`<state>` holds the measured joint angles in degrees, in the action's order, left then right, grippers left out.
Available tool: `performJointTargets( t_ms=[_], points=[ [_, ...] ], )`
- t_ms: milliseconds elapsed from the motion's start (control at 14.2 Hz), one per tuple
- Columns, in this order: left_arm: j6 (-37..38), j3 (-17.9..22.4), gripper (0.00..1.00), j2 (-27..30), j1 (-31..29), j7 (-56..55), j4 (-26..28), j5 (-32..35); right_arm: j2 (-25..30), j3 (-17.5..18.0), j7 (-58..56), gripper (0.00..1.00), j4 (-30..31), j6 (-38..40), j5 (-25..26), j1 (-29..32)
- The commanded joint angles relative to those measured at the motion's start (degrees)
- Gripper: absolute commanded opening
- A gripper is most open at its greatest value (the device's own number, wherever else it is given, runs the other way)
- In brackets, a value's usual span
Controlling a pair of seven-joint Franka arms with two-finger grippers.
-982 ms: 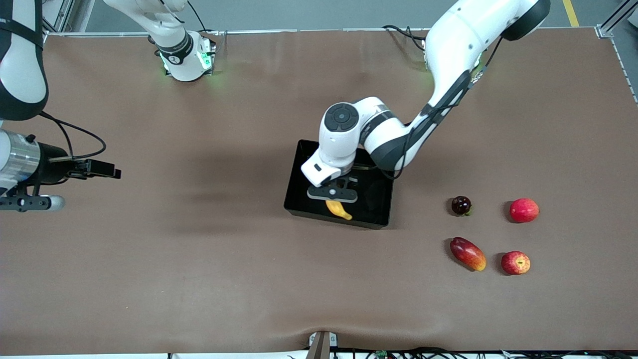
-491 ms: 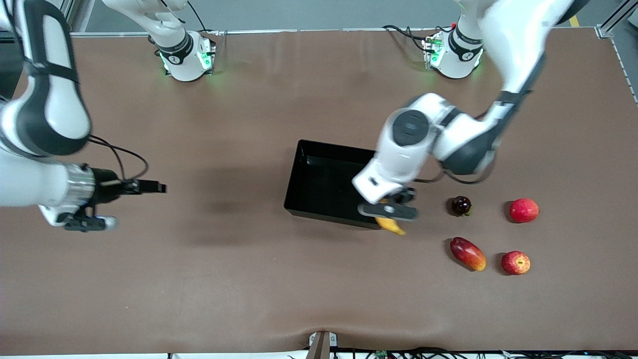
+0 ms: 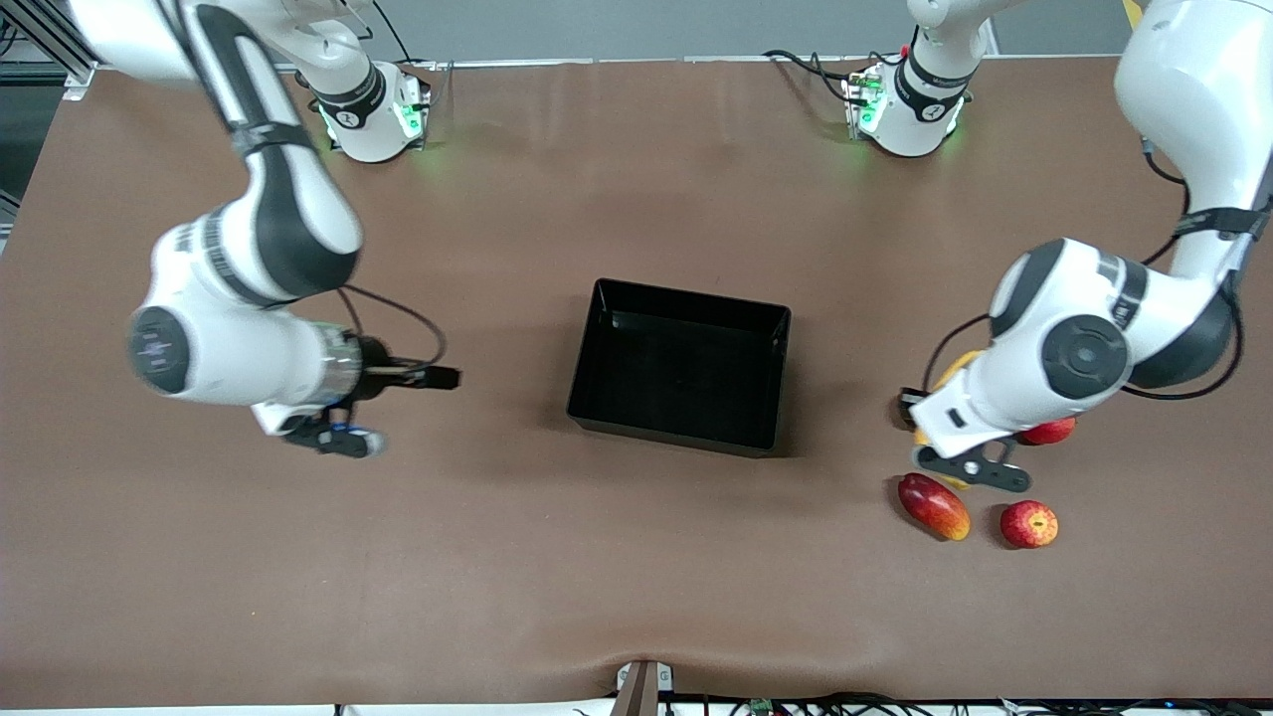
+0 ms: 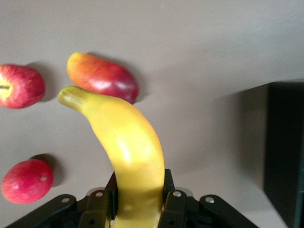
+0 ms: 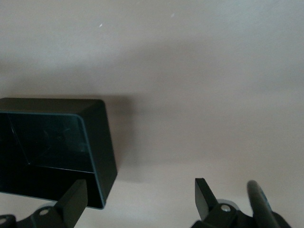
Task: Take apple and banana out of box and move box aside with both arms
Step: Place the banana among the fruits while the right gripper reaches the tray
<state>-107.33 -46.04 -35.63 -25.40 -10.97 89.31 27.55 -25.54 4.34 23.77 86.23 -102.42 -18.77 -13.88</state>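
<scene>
My left gripper [image 3: 970, 467] is shut on the yellow banana [image 4: 128, 147], whose tip sticks out past the fingers. It hangs over the fruit cluster toward the left arm's end of the table, and only a bit of the banana [image 3: 950, 370] shows beside the wrist. The small red apple with yellow streaks [image 3: 1028, 524] [image 4: 19, 85] lies on the table nearest the front camera. The empty black box [image 3: 686, 298] [image 5: 102, 142] sits mid-table. My right gripper [image 3: 333, 438] [image 5: 140, 194] is open, holds nothing, and hovers over bare table toward the right arm's end, short of the box.
An oblong red-yellow mango [image 3: 933, 505] [image 4: 102, 78] lies beside the streaked apple. A plain red apple [image 3: 1049, 432] [image 4: 26, 180] is partly covered by the left wrist. The brown table [image 3: 636, 577] stretches wide around the box.
The left arm carried the banana from over the box out to over the fruit cluster. The right arm swung in from the table's end toward the box, its jaws still open.
</scene>
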Motion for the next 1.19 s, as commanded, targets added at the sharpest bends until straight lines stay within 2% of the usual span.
performJointTargets(
  t_ms=[0, 211, 351, 421, 561, 772, 842, 982, 1123],
  points=[
    [-6.2, -1.1, 0.0, 0.6, -4.4, 0.1, 6.0, 1.5, -1.8, -0.6, 5.5, 1.0, 1.6, -4.6, 0.0, -3.6],
    [-15.2, -0.8, 0.0, -0.4, -9.2, 0.1, 12.5, 7.1, -3.5, -0.7, 6.8, 1.0, 4.0, -12.7, 0.0, -7.9],
    [-19.4, -0.7, 0.0, -1.6, -12.3, 0.1, 14.8, 9.3, -5.7, -0.8, 10.6, 1.0, 4.1, -16.3, 0.1, -11.3],
    [-20.6, -0.7, 0.0, -1.7, -13.4, 0.1, 15.7, 11.0, -6.6, -0.8, 13.9, 1.0, 4.0, -17.4, 1.0, -12.8],
    [-23.1, -0.7, 0.0, -2.3, -14.7, 0.1, 17.4, 12.2, -7.6, -0.8, 15.2, 1.0, 4.6, -17.3, 6.5, -13.7],
    [-28.0, 1.1, 0.0, -4.4, -15.9, 0.0, 19.1, 13.6, -8.0, -0.7, 17.4, 1.0, 8.9, -22.9, 7.0, -15.6],
    [-29.3, 2.0, 0.0, -4.9, -15.8, 0.0, 19.3, 14.9, -9.1, -0.6, 19.7, 0.87, 8.8, -23.6, 6.8, -16.1],
    [-31.4, 3.0, 0.0, -6.4, -15.8, 0.0, 19.4, 15.7, -9.9, -0.6, 21.9, 0.41, 8.5, -23.8, 6.6, -17.4],
    [-32.8, 3.2, 0.0, -7.6, -15.6, -0.9, 19.4, 15.7, -9.9, -0.6, 22.6, 0.03, 8.4, -23.7, 6.0, -17.5]
  ],
)
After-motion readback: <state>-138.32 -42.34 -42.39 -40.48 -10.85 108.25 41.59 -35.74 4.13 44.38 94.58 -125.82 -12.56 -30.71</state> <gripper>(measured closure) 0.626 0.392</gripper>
